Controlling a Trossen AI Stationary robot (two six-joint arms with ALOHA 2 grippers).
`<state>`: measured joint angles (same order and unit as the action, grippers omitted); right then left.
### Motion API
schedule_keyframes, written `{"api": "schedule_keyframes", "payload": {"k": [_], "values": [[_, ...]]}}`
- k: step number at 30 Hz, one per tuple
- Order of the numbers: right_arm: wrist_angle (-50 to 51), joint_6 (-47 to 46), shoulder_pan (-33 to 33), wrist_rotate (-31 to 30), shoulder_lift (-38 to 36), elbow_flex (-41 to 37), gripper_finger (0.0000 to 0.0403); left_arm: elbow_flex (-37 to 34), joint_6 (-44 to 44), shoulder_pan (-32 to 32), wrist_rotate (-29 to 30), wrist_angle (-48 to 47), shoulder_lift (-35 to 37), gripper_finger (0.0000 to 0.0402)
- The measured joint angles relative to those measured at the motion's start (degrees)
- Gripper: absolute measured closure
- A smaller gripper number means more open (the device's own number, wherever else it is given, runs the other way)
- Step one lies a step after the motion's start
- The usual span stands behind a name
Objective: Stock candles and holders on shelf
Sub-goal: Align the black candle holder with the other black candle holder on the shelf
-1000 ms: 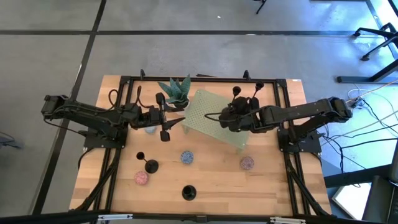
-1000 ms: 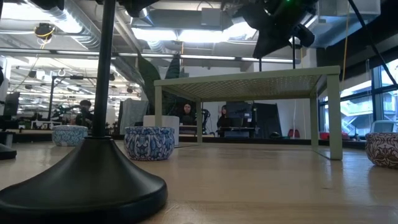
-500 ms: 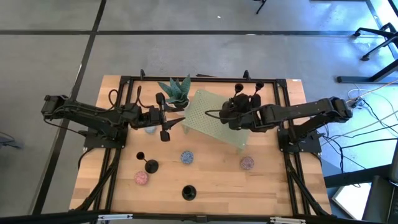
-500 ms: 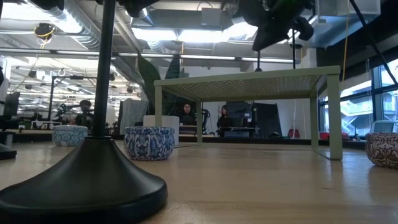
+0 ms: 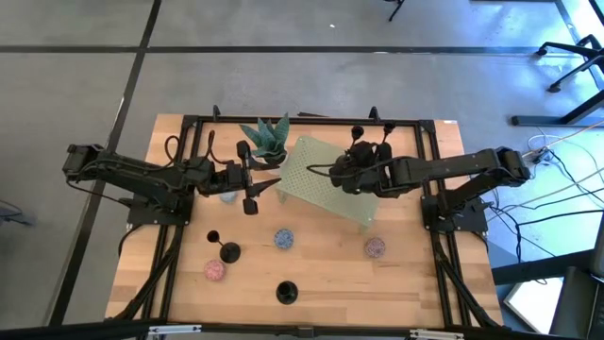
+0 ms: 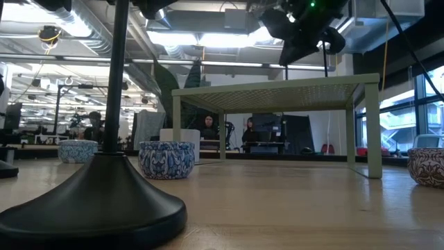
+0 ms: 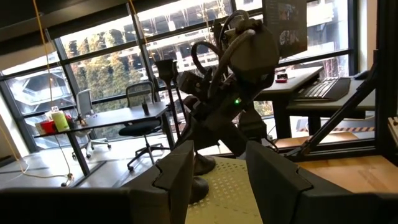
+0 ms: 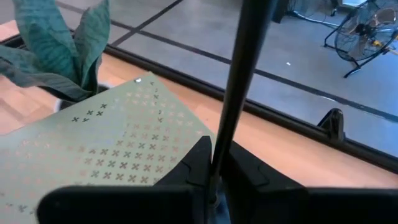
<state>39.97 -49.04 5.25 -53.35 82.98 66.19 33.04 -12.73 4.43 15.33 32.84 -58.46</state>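
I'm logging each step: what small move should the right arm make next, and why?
Probably lower straight down and release: the right hand is shut on the thin stem of a black candlestick holder, hanging above the pale green perforated metal shelf.

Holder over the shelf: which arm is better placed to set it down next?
Right. The right gripper, fingers shut on a holder's stem, hangs over the green shelf. The left gripper is part open and empty beside the shelf's edge, above the wood, so it likely needs further travel.
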Motion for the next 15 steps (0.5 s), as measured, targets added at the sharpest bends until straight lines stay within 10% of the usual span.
{"api": "schedule_keyframes", "payload": {"k": [15], "values": [[0.3,3.4,0.1,3.8,0.1,0.0,0.0367,0.0,0.0,0.0,0.0,-0.1,0.0,0.0258]]}}
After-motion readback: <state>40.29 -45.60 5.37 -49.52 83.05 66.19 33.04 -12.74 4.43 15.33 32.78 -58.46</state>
